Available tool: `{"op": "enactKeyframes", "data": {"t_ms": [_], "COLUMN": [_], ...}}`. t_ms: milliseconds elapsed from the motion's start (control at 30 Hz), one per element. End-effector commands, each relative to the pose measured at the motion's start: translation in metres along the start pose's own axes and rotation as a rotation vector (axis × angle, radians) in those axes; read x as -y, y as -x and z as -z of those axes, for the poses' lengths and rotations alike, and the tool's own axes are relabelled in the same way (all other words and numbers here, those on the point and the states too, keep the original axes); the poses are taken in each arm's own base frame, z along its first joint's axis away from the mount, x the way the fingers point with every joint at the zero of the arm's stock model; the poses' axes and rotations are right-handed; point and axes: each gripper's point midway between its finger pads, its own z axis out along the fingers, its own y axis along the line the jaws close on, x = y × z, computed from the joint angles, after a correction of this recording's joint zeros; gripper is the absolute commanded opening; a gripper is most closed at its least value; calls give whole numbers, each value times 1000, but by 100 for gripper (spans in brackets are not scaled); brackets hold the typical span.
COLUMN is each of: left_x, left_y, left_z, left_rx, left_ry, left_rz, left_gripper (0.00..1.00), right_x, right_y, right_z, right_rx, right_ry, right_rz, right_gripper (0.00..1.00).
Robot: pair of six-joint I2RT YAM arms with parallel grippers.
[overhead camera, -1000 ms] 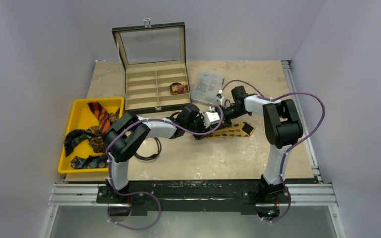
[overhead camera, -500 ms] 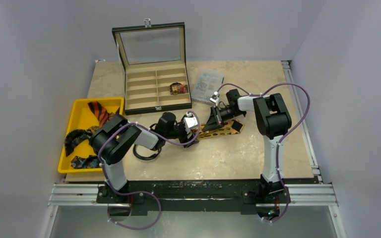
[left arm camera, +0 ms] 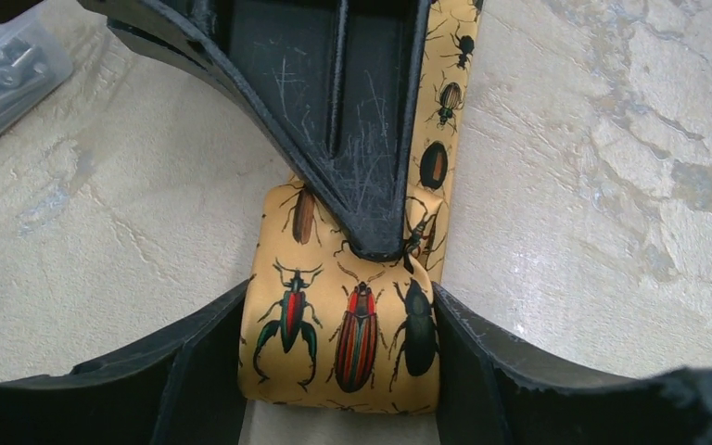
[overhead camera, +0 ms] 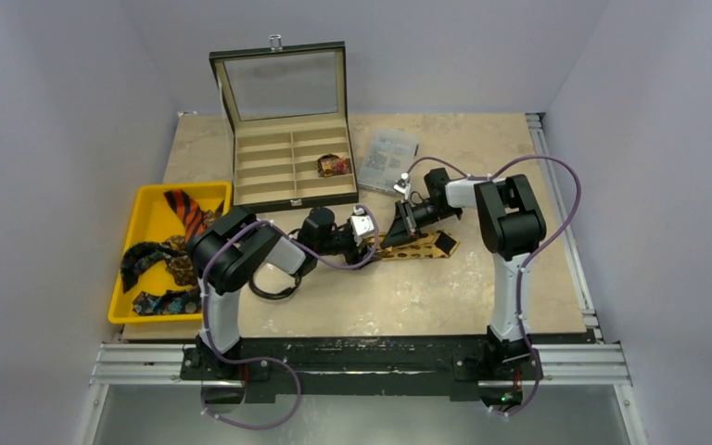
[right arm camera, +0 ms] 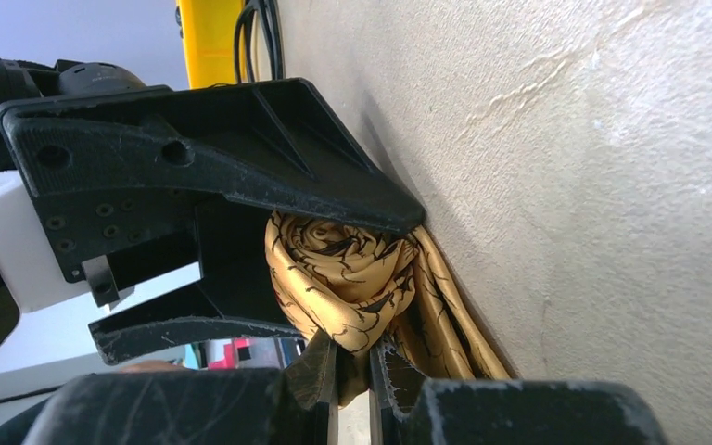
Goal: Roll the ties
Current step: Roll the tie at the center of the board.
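Rolling is under way: the right hand (right arm camera: 352,371) pinches the gold tie (left arm camera: 352,324) at its coil's core. The left hand (left arm camera: 338,371) straddles the roll, part open. Next, turn it further along the surface (overhead camera: 408,297).

Golden-yellow tie (left arm camera: 348,334) with red, green and black beetles; yellow tray (overhead camera: 148,222); black grippers.

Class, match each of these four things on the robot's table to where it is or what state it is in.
Things:
1. gold beetle tie
2. orange striped tie
3. right claw
4. left claw

States or places:
A. in the yellow tray
B. pinched shut on fabric
C. partly rolled on the table
D. fingers either side of the roll

Pairs: 1-C, 2-A, 3-B, 4-D
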Motion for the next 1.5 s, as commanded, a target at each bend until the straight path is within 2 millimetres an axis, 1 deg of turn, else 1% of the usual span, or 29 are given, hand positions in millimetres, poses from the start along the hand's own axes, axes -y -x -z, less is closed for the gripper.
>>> {"op": "enactKeyframes", "data": {"t_ms": [0, 133, 267, 300, 333, 367, 433, 533, 600, 667, 767, 800, 900, 967, 1033, 1100, 1200, 1267, 1333, 1367, 1400, 1467], "left_x": [7, 14, 13, 13, 12, 10, 8, 8, 12, 15, 20, 22, 28, 29, 31, 31, 34, 34, 35, 36, 37, 40], "left_y": [11, 16, 16, 16, 17, 18, 22, 27, 27, 28, 26, 26, 26, 26, 20, 10, -13, -26, -38, -44, -47, -53], "left_z": [0, 7, 7, 6, 5, 4, 4, 3, 2, -1, -6, -7, -12, -15, -14, -11, 0, 8, 15, 17, 17, 17], "left_rx": [22, 40, 45, 47, 52, 57, 63, 76, 69, 60, 42, 41, 37, 17, -16, -66, -154, -209, -268, -295, -312, -364], "left_ry": [-23, -57, -48, -49, -43, -31, -24, -28, -54, -74, -97, -105, -124, -133, -139, -134, -119, -93, -79, -71, -70, -81], "left_rz": [-122, -159, -158, -157, -153, -143, -135, -143, -149, -151, -157, -165, -191, -180, -176, -167, -132, -98, -66, -50, -38, -23], "left_gripper": [65, 67, 69, 73, 83, 91, 93, 93, 88, 79, 66, 64, 64, 54, 42, 36, 31, 26, 22, 21, 19, 18], "right_x": [67, 69, 70, 70, 70, 70, 71, 69, 67, 65, 64, 64, 66, 67, 65, 60, 45, 30, 14, 7, 1, -10], "right_y": [-21, -24, -26, -26, -26, -26, -28, -34, -38, -42, -42, -41, -40, -39, -38, -34, -18, -7, -1, 1, 1, -1], "right_z": [-1, 1, 2, 2, 2, 1, 2, 3, 3, 4, 4, 4, 3, 2, 3, 7, 17, 27, 37, 42, 45, 48], "right_rx": [-111, -156, -185, -191, -196, -199, -207, -222, -226, -228, -222, -219, -215, -214, -211, -201, -168, -136, -107, -92, -79, -62], "right_ry": [-264, -260, -266, -266, -266, -267, -269, -259, -258, -254, -256, -258, -261, -261, -263, -270, -282, -294, -303, -310, -312, -303], "right_rz": [16, 60, 97, 103, 108, 112, 114, 108, 108, 100, 99, 97, 86, 86, 91, 108, 147, 168, 178, 180, 184, 178], "right_gripper": [0, 0, 0, 0, 0, 0, 0, 0, 0, 0, 0, 0, 0, 0, 0, 1, 19, 32, 43, 46, 48, 49]}}
